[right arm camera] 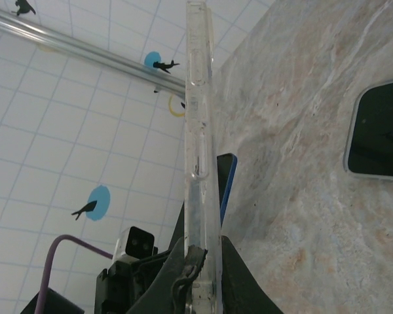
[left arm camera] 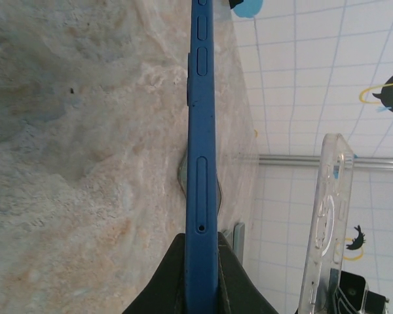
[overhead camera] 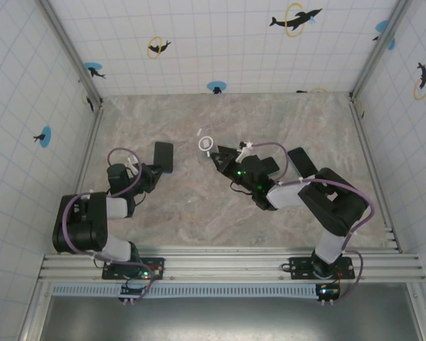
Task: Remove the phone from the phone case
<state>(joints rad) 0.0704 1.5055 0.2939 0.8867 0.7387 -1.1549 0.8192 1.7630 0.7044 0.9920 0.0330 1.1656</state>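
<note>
Separation is looking done: left gripper [left arm camera: 202, 243] is clamping the slim blue phone [left arm camera: 200, 131] at one end, jaws shut tight on its front and back faces, and presenting it edge-on to its own wrist camera over the marbled grey table [left arm camera: 85, 163]. Same on the other side: right gripper [right arm camera: 202, 241] is pinching the clear plastic phone case [right arm camera: 198, 118], jaws closed on its flat faces, case also standing edge-on to its wrist camera.

In the top view the phone is sitting left of centre and the case, with its white ring, is sitting just right of it toward mid-table. The two are apart, with a gap between them and nothing overlapping. In the left wrist view the case is reading as an empty shell: the tiled wall is showing straight through it, no phone body inside. In the right wrist view the blue edge is showing behind the case, separate from it.

So I'm judging the phone as already out. What's looking left, at most, is setting both pieces down on the table and letting go. By my read neither is resting on the table; both are hanging in the grippers.

Also, a dark flat slab with a pale rounded rim [right arm camera: 380, 131] is lying on the table right of the case. Can't tell what it is. It's not touching either gripper.
</note>
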